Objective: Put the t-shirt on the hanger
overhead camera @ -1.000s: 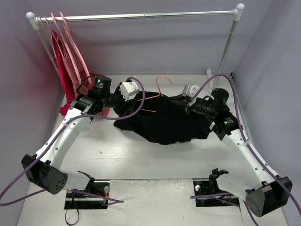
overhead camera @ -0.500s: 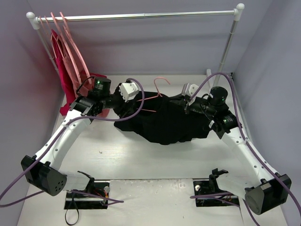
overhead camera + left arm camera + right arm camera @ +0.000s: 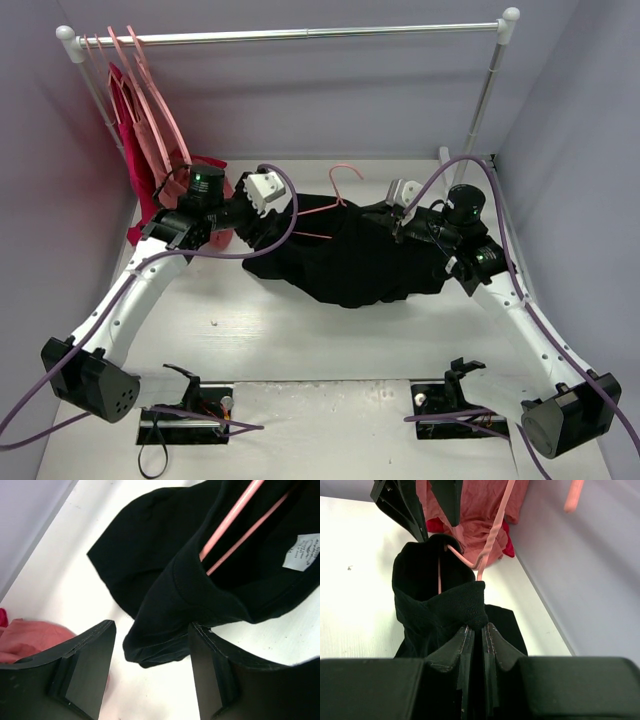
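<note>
The black t-shirt (image 3: 350, 262) lies bunched in the middle of the table. The pale-pink hanger (image 3: 335, 195) lies partly inside it, with its hook sticking out towards the back. In the right wrist view my right gripper (image 3: 481, 626) is shut on the t-shirt's collar band (image 3: 462, 605), and the hanger (image 3: 490, 545) runs out of the neck opening. My left gripper (image 3: 150, 630) stands open at the t-shirt's left edge, a fold of black fabric (image 3: 160, 640) lying in front of its jaws. Two hanger rods (image 3: 235, 515) show inside the opening, next to a white label (image 3: 302, 552).
A clothes rail (image 3: 300, 33) spans the back, with red and pink garments (image 3: 135, 140) hanging on pink hangers at its left end. A pink garment (image 3: 25, 640) lies heaped on the table by my left gripper. Two small stands (image 3: 190, 410) (image 3: 455, 405) sit at the near edge.
My left gripper has drawn back a little to the left and opened slightly wider. The right arm and the t-shirt have barely moved.
</note>
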`<state>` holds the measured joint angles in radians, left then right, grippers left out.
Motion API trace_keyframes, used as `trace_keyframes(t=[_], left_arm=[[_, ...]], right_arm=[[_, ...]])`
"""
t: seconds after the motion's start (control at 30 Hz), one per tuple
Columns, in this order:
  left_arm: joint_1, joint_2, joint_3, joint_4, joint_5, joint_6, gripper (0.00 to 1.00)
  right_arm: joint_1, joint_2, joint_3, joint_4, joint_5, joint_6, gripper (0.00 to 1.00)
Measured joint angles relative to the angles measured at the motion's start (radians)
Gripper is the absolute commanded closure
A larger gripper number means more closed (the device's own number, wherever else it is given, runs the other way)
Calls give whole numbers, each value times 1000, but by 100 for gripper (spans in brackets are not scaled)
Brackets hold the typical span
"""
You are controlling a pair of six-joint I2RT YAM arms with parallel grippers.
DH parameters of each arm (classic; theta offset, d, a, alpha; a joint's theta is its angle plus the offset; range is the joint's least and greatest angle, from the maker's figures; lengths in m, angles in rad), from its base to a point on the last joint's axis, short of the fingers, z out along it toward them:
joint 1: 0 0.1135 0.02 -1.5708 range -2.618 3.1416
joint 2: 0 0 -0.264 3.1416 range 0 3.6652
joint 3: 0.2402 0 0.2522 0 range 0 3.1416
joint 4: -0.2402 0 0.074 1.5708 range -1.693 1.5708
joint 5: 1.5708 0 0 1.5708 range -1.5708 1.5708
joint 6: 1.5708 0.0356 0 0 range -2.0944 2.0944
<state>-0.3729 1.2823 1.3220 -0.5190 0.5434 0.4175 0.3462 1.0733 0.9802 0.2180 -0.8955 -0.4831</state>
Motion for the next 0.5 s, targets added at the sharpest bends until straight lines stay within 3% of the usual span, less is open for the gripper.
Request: trace_keyframes(t=[0.4, 0.5], left_arm=[[18, 134, 16, -31, 154, 50, 41], [19, 164, 30, -32, 182, 51, 47]], right_arm=[[-1, 1, 0, 0, -28, -4, 100], [-1, 1, 0, 0, -39, -3, 100]])
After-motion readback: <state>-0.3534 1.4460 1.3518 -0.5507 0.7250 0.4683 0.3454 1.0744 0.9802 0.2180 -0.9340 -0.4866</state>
